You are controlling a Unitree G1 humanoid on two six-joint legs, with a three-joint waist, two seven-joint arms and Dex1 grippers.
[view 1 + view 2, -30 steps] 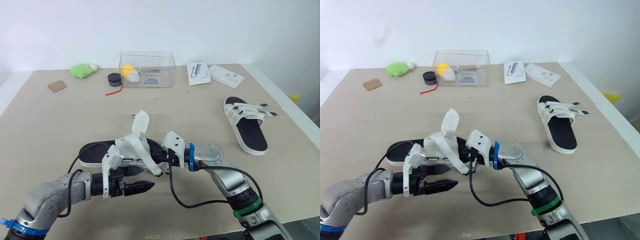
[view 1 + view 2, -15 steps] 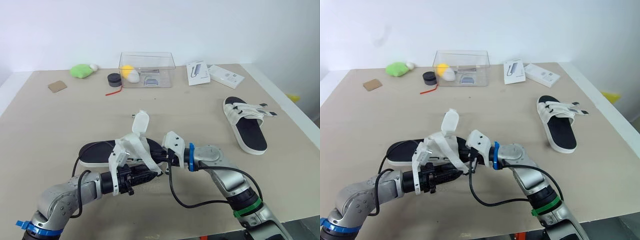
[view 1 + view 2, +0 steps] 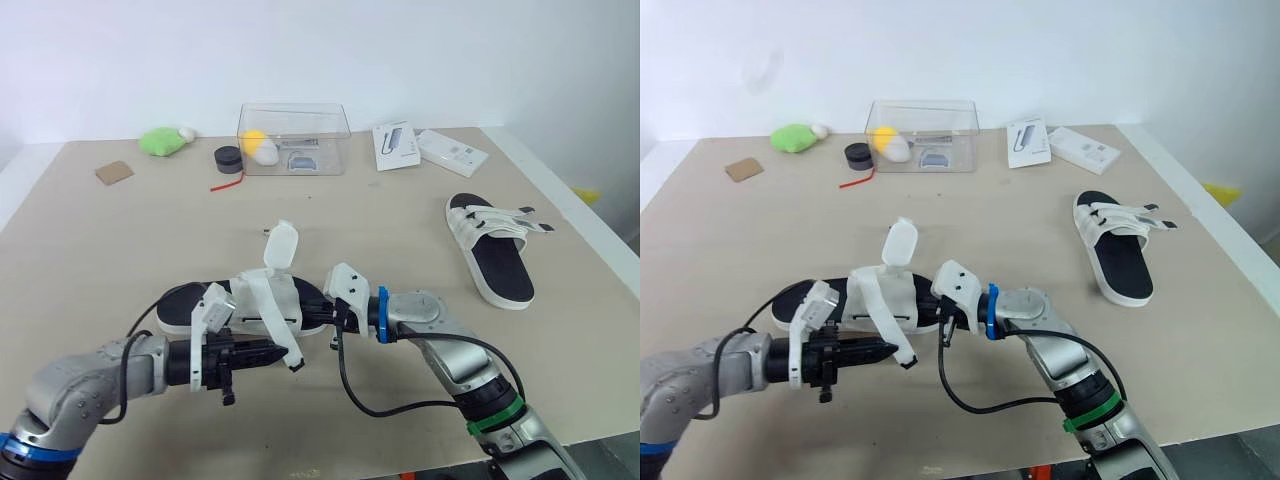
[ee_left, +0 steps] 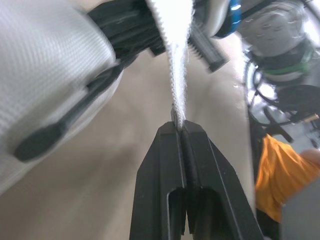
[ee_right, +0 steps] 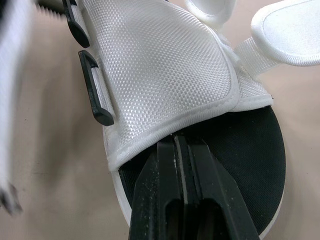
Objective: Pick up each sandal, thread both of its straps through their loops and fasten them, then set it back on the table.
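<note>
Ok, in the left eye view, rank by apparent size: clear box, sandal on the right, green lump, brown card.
1. clear box
2. sandal on the right, close behind and nearer the camera, so unsure
3. green lump
4. brown card, only slightly smaller

The counter is plain beige. The near sandal has a black footbed and a white upper in a fine dotted mesh weave. Its loops are black and its strap is white ribbed webbing. The left gripper and right gripper are both black. The second sandal, at three o'clock, is likewise white over black. At eleven o'clock lie a lime-green lump and a brown card. A red cord lies near twelve.
</note>
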